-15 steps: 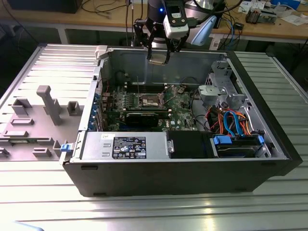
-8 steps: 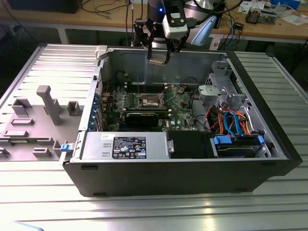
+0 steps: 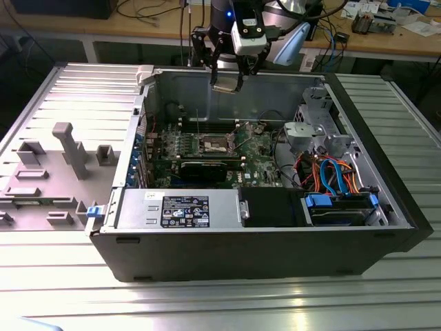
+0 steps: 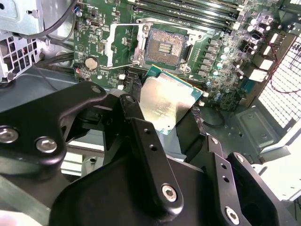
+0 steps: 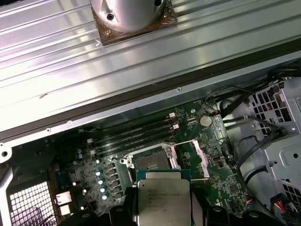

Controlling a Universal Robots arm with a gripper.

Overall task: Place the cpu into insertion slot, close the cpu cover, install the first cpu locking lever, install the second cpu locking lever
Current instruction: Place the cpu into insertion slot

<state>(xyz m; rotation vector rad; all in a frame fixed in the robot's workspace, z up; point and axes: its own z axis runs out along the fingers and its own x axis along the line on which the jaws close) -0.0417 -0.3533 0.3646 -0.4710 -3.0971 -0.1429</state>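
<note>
Cpu, shiny silver square (green-edged), in the pincer

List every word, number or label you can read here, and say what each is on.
No text is legible enough to quote.
cpu in the gripper: rows of print on its top, blurred.
Power supply label: dark sticker, print too small.
Motherboard: white markings, too small.

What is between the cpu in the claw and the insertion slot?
Nothing: in the second wrist view the cpu hangs clear of the open insertion slot, only air between.
</note>
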